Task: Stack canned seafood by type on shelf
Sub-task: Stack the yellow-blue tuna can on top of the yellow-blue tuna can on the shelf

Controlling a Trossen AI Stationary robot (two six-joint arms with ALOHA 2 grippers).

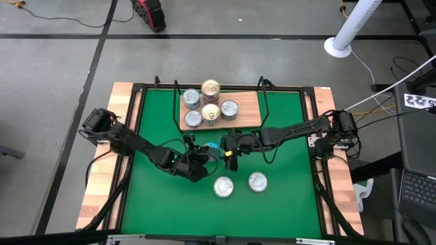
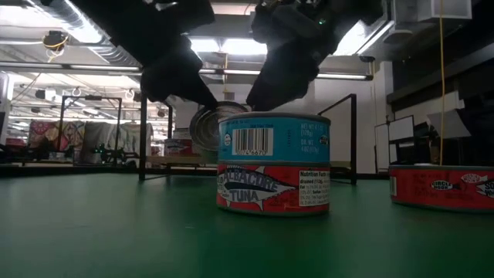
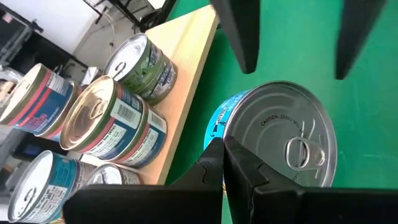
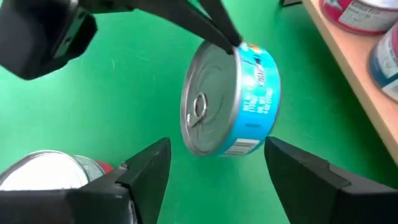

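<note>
A blue-sided tin (image 4: 239, 93) with a silver pull-tab lid (image 3: 292, 140) hangs over the green mat's middle (image 1: 213, 145), lid turned sideways. My left gripper (image 3: 224, 155) is shut on its rim. My right gripper (image 4: 217, 146) stands open just beside it, one finger on either side, apart from the tin. Three more tins (image 1: 223, 186) (image 1: 257, 182) stand on their bases on the mat nearer the front, two of them stacked. The wooden shelf (image 1: 248, 112) at the far side carries several tins (image 1: 193, 118), with several pairs stacked (image 1: 210, 88). My left gripper pinches the tin's lid rim (image 4: 235, 45) between its two fingertips, which meet in a point there. The fingers come slanting down from the table's left. The tin hangs tilted below them, its lid facing the front of the table, and in the low view (image 2: 207, 131) it is clear of the mat.
The shelf's black wire frame (image 1: 262, 88) rises along its sides. Pale wooden planks (image 1: 102, 190) flank the mat. A stack of two tins fills the low view's middle, with the red-labelled one (image 2: 444, 185) to its right. Bare mat lies at the front left (image 1: 163, 204).
</note>
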